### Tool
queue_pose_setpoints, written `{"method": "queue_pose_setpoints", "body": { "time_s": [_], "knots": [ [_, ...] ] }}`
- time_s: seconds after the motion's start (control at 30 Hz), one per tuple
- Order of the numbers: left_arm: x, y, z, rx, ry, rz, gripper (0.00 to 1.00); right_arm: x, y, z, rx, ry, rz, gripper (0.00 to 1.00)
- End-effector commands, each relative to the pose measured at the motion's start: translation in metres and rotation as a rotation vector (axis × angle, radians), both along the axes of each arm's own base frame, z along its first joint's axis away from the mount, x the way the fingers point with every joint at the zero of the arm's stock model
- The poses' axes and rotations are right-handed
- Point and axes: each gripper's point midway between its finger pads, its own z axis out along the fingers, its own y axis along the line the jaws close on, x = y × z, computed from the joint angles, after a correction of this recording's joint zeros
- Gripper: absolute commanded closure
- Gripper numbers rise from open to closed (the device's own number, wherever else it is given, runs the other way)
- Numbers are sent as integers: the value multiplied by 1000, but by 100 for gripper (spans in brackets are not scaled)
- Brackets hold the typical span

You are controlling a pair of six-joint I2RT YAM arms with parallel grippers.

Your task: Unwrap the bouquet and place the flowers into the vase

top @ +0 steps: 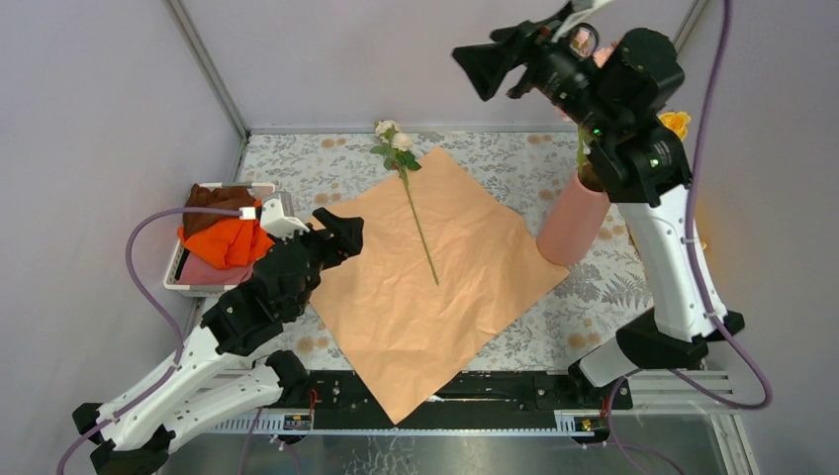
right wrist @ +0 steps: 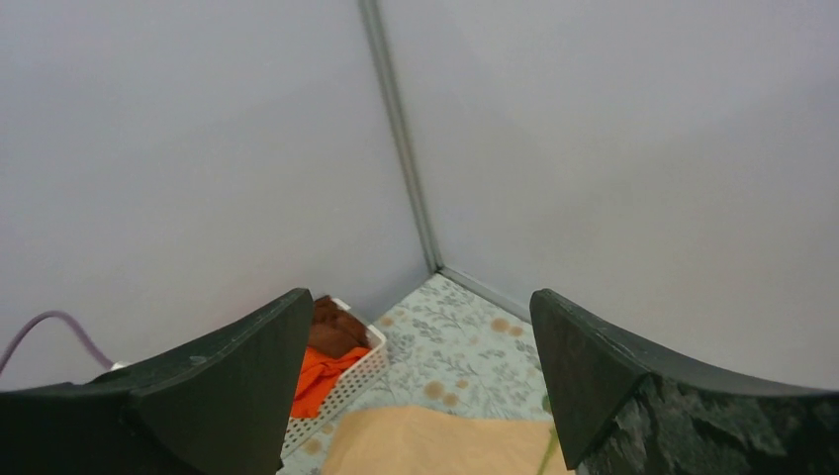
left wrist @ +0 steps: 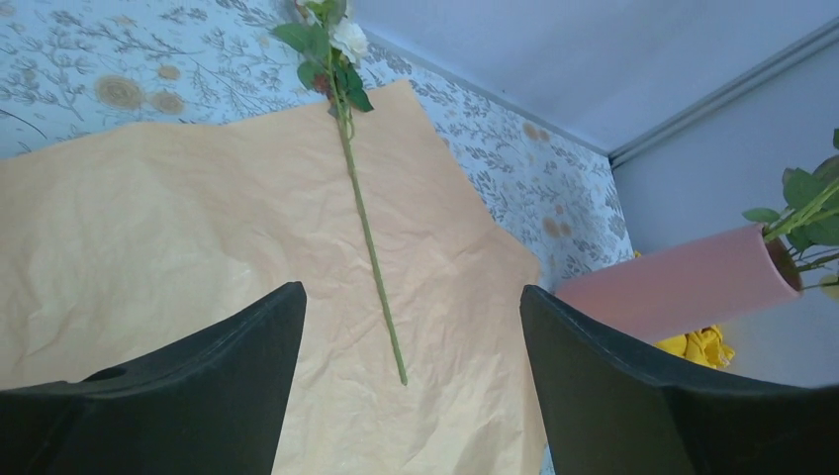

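1. The sheet of paper (top: 425, 287) is a plain peach-orange all over.
2. The flower (top: 417, 213) has a green stem, green leaves and white blooms.
3. The vase (top: 574, 230) is matte pink, and the leaves (left wrist: 803, 193) at its mouth are green.
4. The table cover (top: 317, 168) is pale, printed with grey leaves and sprigs and scattered tan blossoms.
5. The basket (top: 198, 289) is white; it holds a brown cloth (top: 210, 196), a bright orange cloth (top: 226, 240) and a pink cloth (top: 205, 271).
6. The left gripper (left wrist: 411, 288) and the right gripper (right wrist: 420, 294) are black.
7. The left arm (top: 188, 381) and the right arm (top: 668, 262) are white with black parts.
8. The cable (top: 148, 223) is purple.
9. The walls (top: 99, 99) are a plain pale grey-lilac.
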Motion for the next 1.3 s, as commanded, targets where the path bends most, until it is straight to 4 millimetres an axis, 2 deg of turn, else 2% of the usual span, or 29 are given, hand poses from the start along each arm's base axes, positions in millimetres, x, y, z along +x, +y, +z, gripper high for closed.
{"method": "queue_pose_setpoints", "body": {
  "time_s": [0.0,0.1,0.17,0.23,0.33,0.57,0.63,0.8,1.03,1.27],
  "knots": [
    [-1,21,19,-27,-33,89,13,-16,51,7,-82,-45,115,12],
    [-1,22,15,-11,-16,93,13,-10,94,-27,-160,19,167,12],
    [-1,22,13,-5,-8,95,13,-4,119,-59,-239,61,163,12],
    [-2,24,14,-5,-8,102,13,1,133,-86,-290,116,154,12],
    [-6,34,19,-20,-21,124,13,10,142,-123,-334,207,135,13],
    [-12,45,15,-33,-12,159,12,34,140,-230,-462,422,10,19],
    [-12,45,12,-39,-7,161,12,37,137,-274,-518,497,-22,22],
    [-11,42,8,-41,0,155,12,42,126,-351,-619,617,-101,28],
    [-12,41,6,-41,4,148,12,35,120,-430,-704,744,-119,38],
    [-11,36,2,-40,16,131,12,23,115,-489,-767,849,-111,44]
  ]
}}
